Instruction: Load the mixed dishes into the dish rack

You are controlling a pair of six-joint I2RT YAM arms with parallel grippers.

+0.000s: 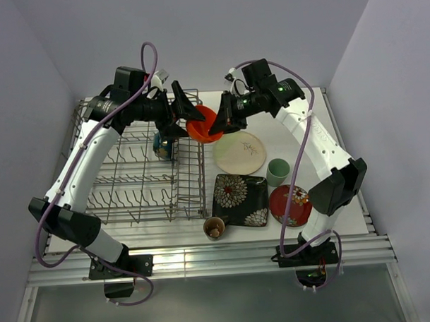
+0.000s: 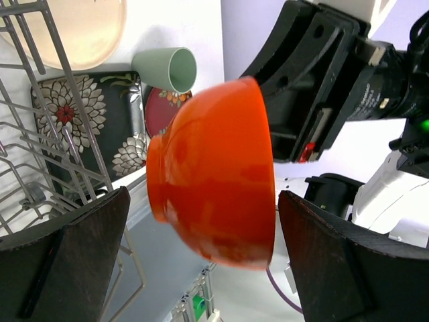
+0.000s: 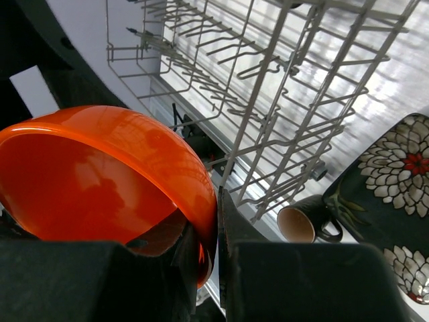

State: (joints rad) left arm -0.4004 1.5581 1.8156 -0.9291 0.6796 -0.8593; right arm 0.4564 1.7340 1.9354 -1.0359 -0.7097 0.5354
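Observation:
An orange bowl (image 1: 203, 124) hangs in the air just right of the dish rack (image 1: 141, 170). My right gripper (image 1: 221, 123) is shut on its rim, one finger inside and one outside (image 3: 216, 248). My left gripper (image 1: 183, 111) is open, its fingers (image 2: 74, 258) either side of the orange bowl (image 2: 214, 174) without touching it. A dark blue bowl (image 1: 163, 145) sits in the rack. On the table lie a cream plate (image 1: 241, 152), green cup (image 1: 277, 171), black floral plate (image 1: 240, 200), red plate (image 1: 290, 205) and brown cup (image 1: 214, 228). No cream bowl shows.
The rack's raised wire side (image 3: 268, 100) stands beside the bowl in the right wrist view. The brown cup (image 3: 305, 221) stands upright by the rack's near corner. The two arms meet closely above the rack's right edge. Walls enclose the table on three sides.

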